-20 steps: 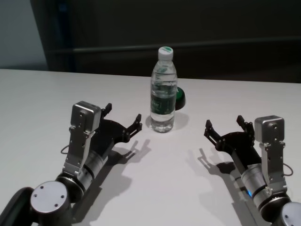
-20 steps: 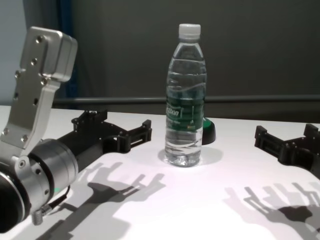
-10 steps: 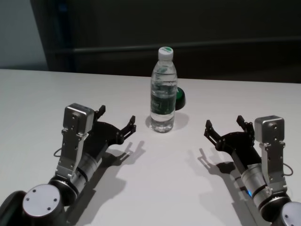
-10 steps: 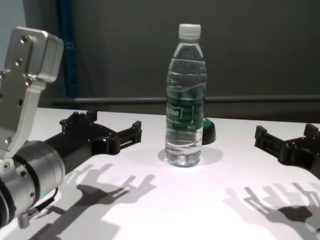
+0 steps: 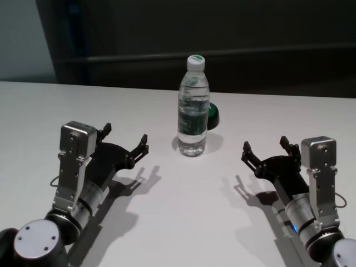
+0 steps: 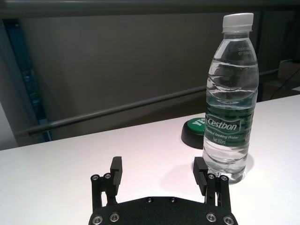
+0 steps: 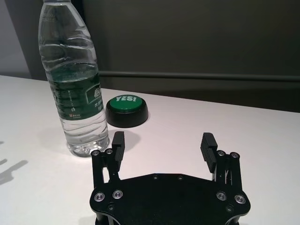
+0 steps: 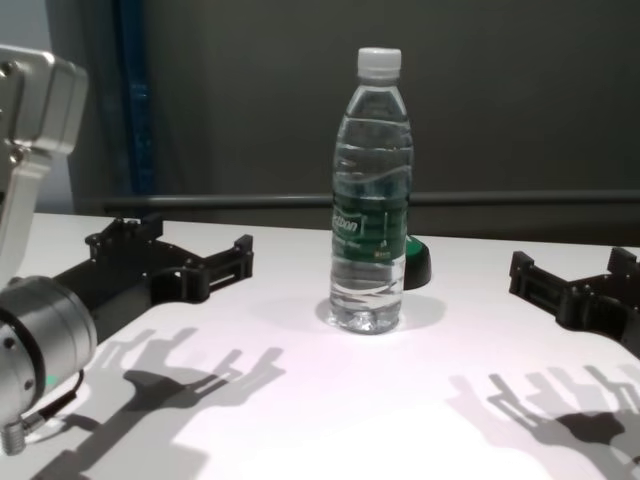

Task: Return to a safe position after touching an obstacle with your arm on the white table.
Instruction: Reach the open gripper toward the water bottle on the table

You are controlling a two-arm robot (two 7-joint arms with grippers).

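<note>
Water bottle [image 5: 193, 108] stands upright mid white table [image 5: 183, 211], partly hiding a green button [image 5: 213, 115] behind. Left gripper [image 5: 123, 140] spread, empty, apart from bottle. Right gripper [image 5: 266, 150] spread, empty; arm cut off in chest view.

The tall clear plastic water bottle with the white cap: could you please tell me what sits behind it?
Behind the tall clear plastic water bottle sits a low round black button with a green top reading "YES!", on the white table. From the head view the bottle covers most of it.
</note>
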